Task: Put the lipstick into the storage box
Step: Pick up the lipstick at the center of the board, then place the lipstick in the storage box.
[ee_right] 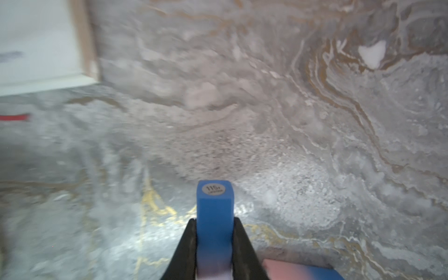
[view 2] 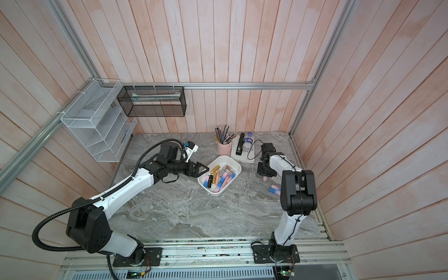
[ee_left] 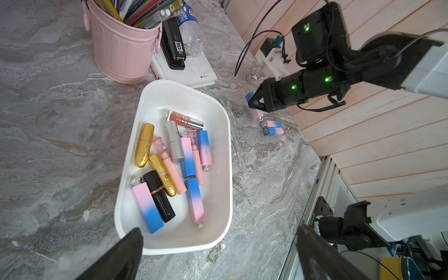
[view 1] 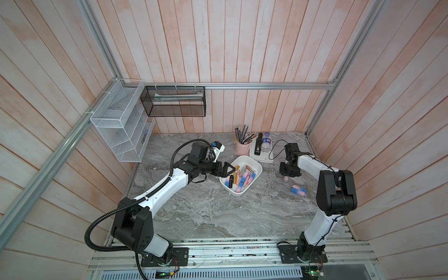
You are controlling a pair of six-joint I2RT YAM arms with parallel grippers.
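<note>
— Since the left gripper [view 1: 229,169] is parked at the left rim of the storage box [ee_left: 180,97] with its jaws spread wide and nothing between them, is any part in the carry assigned to it?
— None is judged likely. It is poised at the edge, so most of the opening is unobstructed. Many lipsticks are noted lying loose inside.
— Where is the lipstick [ee_right: 214,201] found?
— It is clamped in the right gripper [ee_right: 214,225], right of the box and well apart from it, low over the surface [view 1: 206,213]. The jaws are closed on its flat sides, blue end protruding on one side, pink end on the other. A square body is best pinched across flat faces, so slip is limited.
— Is contact with the surface ruled out?
— It cannot be told. Two more pink-and-blue lipsticks [view 1: 298,189] are seen lying side by side further right. A lift before the traverse is judged necessary, since the box wall must be cleared.
</note>
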